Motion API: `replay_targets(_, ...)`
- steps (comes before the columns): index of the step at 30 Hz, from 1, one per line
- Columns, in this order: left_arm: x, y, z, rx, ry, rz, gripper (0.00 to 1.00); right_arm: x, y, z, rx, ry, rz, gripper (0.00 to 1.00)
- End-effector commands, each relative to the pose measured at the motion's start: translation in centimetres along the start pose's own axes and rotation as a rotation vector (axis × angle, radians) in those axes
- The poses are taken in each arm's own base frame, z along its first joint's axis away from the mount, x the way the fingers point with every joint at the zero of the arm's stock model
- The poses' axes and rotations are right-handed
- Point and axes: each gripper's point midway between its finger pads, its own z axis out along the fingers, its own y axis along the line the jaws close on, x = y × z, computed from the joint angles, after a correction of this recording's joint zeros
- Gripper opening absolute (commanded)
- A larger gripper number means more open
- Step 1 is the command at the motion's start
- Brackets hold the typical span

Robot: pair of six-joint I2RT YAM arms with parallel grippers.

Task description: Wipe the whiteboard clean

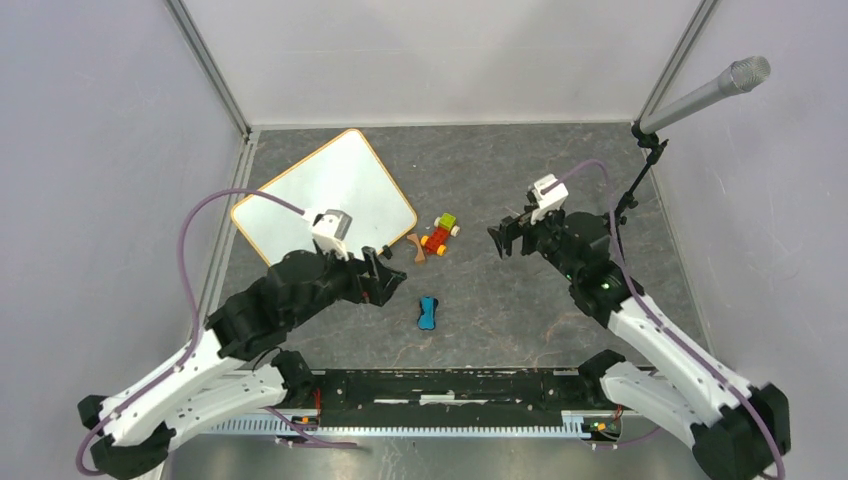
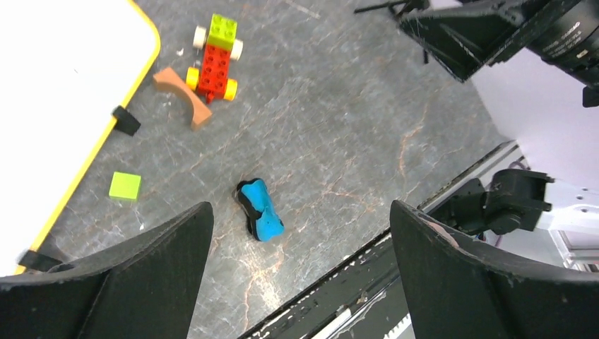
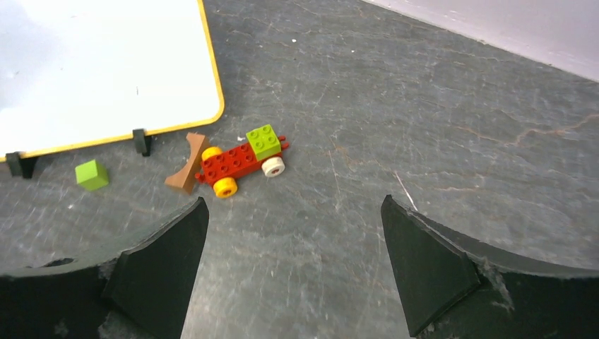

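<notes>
The whiteboard lies flat at the back left, white with an orange rim and no writing that I can see; it also shows in the left wrist view and the right wrist view, with small black clips on its near edge. A blue and black eraser lies on the table in front of the arms, also in the left wrist view. My left gripper is open and empty, above and left of the eraser. My right gripper is open and empty over bare table.
A red, green and yellow brick car and a brown arch block lie right of the whiteboard. A small green cube lies by the board's edge. A microphone stand stands at the back right. Walls enclose the table.
</notes>
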Motion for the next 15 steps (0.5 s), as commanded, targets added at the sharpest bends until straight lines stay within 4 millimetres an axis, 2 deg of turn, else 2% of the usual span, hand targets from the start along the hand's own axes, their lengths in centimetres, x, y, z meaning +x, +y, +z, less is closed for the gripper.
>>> replay_targets(1, -3.7, -1.3, -2.5, 0.082, -0.143, 0.084, 1.0, -0.5, 0.2, -4.5, -0.016, 0.093, -0.064, 0.98)
replay_targets(9, -7.1, -2.2, -7.0, 0.184, -0.321, 0.099, 1.0, -5.5, 1.7, -12.5, -0.079, -0.054, -0.057, 0.98)
replay_targets(15, -9.4, -2.2, -10.4, 0.197, -0.411, 0.112, 1.0, -8.2, 0.2, -16.4, 0.018, -0.137, -0.05, 0.98)
